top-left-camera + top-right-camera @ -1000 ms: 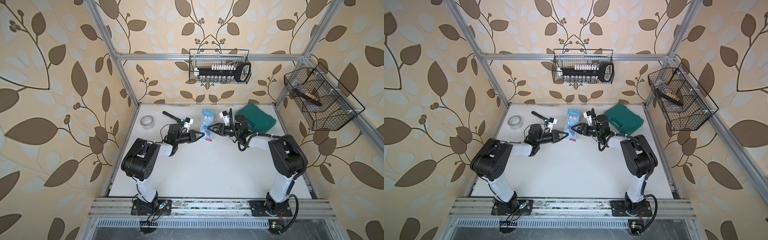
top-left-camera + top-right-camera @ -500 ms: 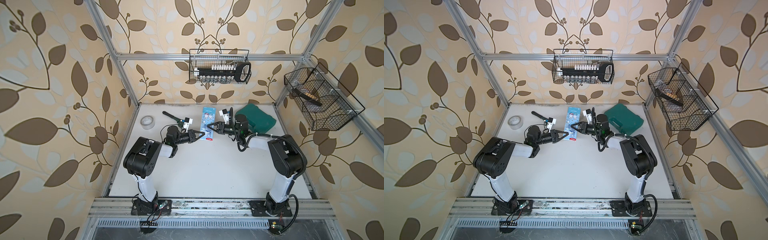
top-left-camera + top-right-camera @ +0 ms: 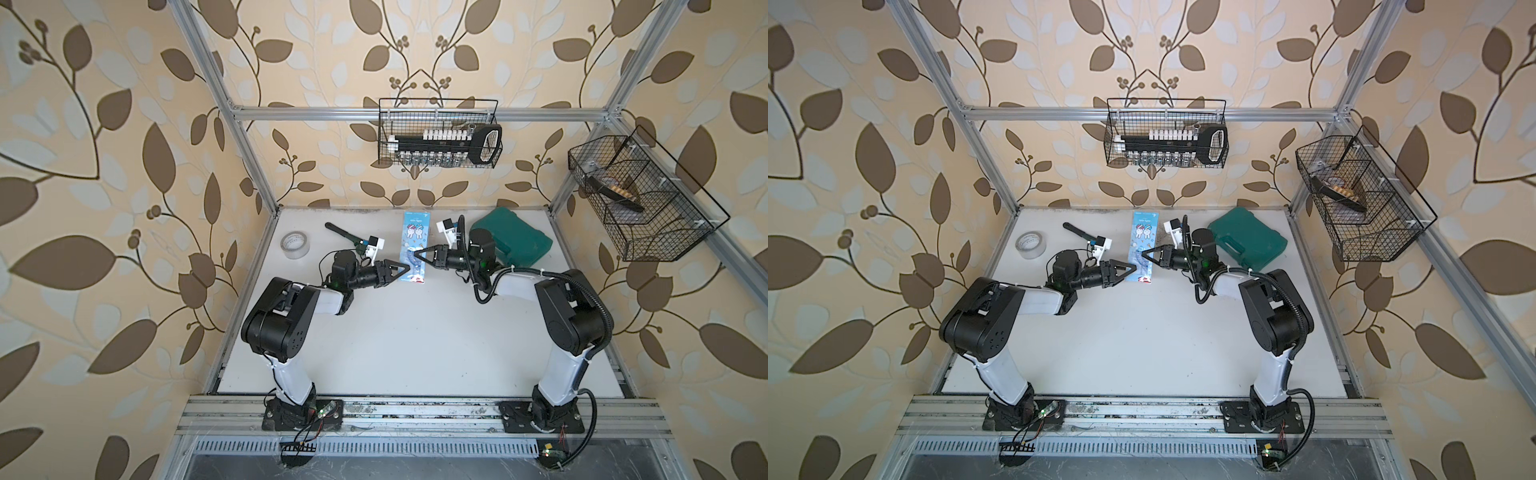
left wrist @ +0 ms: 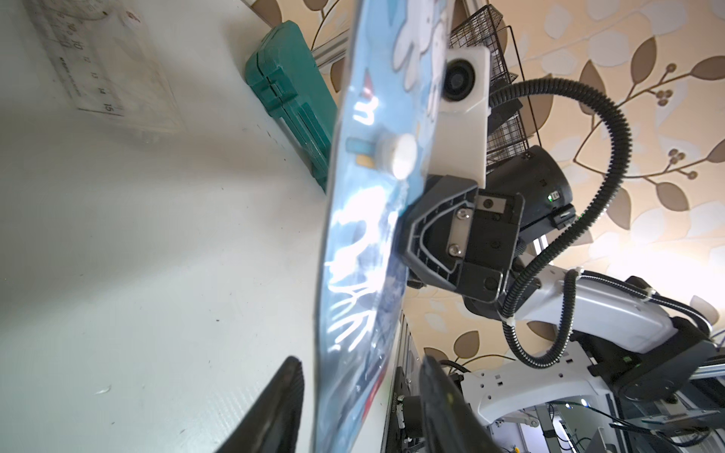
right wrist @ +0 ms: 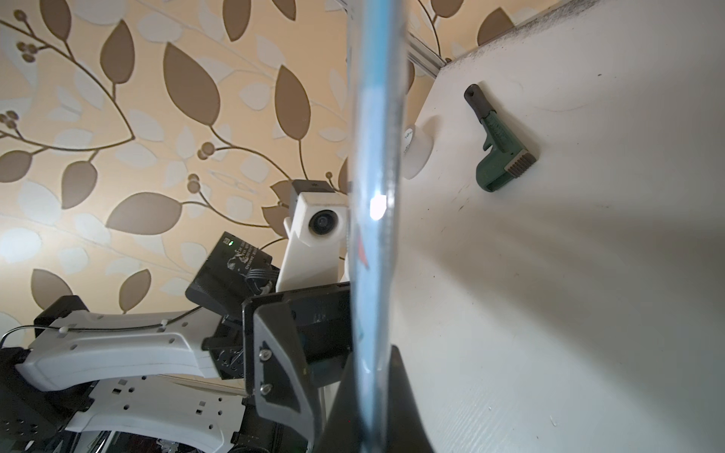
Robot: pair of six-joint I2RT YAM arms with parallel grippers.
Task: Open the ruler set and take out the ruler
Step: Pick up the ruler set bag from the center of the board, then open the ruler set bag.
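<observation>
1. white table [image 3: 415, 353], leaf walls; the ruler set [image 3: 417, 230] stands tilted between our arms.
2. right gripper [image 5: 368, 408] clenched on it; left gripper [image 4: 359, 372] released, jaws astride its edge.
3. a clear ruler [image 4: 90, 66] lies on the table, so we judge taking-out nearly done; next, lower the set.

Left wrist view: I see left gripper [image 4: 359, 364] jaws blurred, cut by frame edge | blue printed plastic pouch [image 4: 365, 243] hides right gripper [image 4: 404, 235] tips | clear plastic ruler [image 4: 98, 66] cropped | right wrist view: pouch blurred edge-on, half-covers white tape roll [image 5: 418, 151]
</observation>
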